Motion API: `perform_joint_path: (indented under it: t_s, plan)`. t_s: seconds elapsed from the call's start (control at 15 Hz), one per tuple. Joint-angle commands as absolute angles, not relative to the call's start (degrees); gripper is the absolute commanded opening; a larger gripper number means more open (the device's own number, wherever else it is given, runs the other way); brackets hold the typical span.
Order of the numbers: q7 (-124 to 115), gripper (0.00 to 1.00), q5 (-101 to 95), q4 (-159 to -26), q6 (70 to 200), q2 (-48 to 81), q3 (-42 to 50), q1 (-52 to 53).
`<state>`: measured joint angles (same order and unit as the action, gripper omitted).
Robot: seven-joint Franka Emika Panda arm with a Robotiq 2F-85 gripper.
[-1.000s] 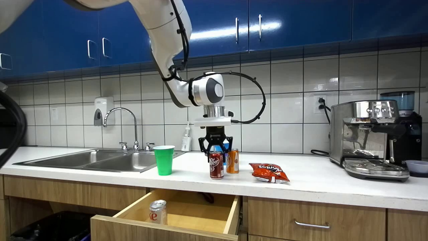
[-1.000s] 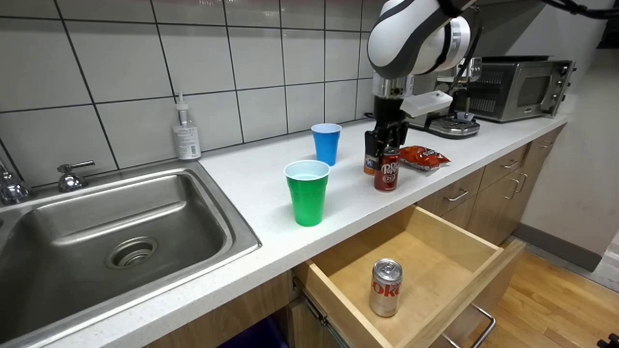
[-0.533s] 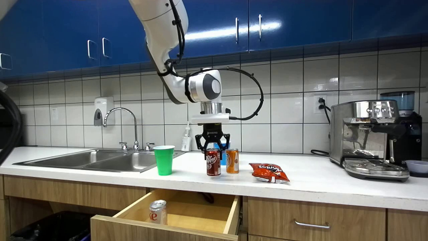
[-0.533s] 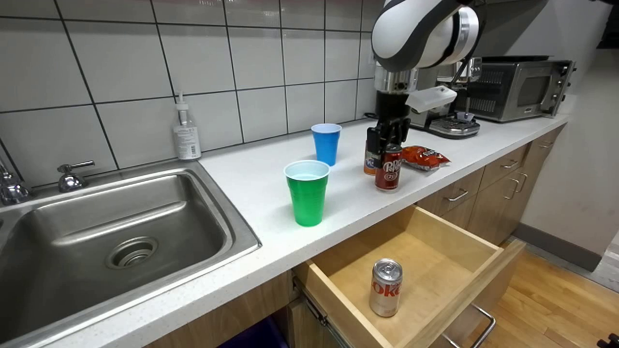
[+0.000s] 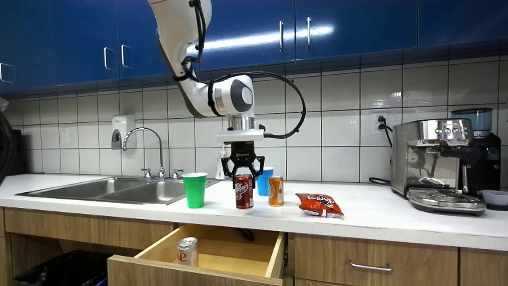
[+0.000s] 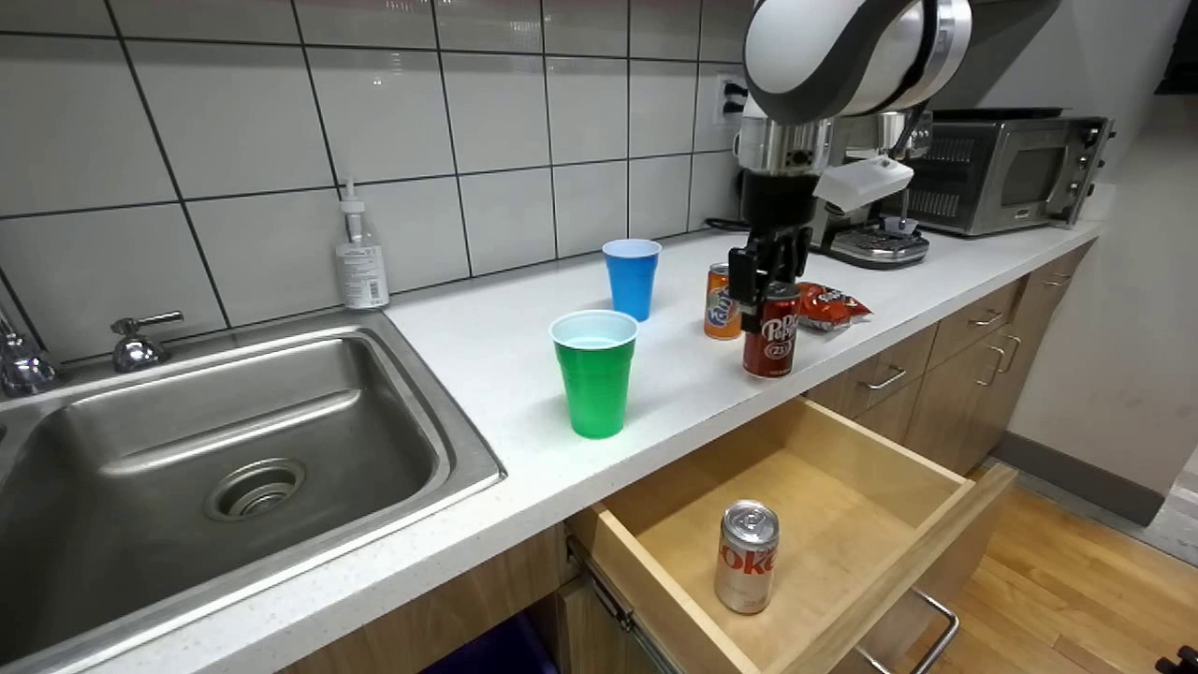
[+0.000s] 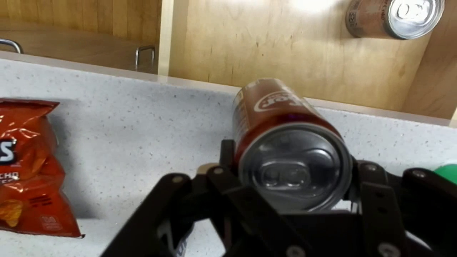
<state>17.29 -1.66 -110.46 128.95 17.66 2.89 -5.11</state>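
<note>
A: Where is the Dr Pepper can [image 5: 244, 198]?

B: In an exterior view it is upright between the fingers of the gripper [image 5: 244, 183], which are set against both its sides near the top; the lower part shows below the fingertips. Whether its base touches the countertop [image 5: 369, 210], I can't tell.

A: What's near it?

B: An orange Fanta can [image 5: 276, 191] to the side, a blue cup [image 5: 264, 184] behind, and a green cup [image 5: 195, 190] farther off.

A: How does the Dr Pepper look?

B: Dark red, with white lettering. In an exterior view the name and a ringed "23" face the camera, while a finger [image 6: 749, 285] hides part of its upper flank. Below the countertop is an open drawer [image 6: 842, 515] with a silver Coke can [image 6: 747, 557] standing in it.

A: And the wrist view?

B: The gripper holds the Dr Pepper there, black fingers pressed to opposite sides. Its round silver lid and pull tab face the camera; beyond them the red flank shows part of an oval logo. A red Doritos bag [image 7: 32, 175] lies well apart on the countertop.
</note>
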Motion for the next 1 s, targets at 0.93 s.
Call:
perform_joint_path:
  t_s: [0.93]
  plan:
    - [20.3,0.38,-6.5,-127.5,137.1,9.3,1.3,-2.9]
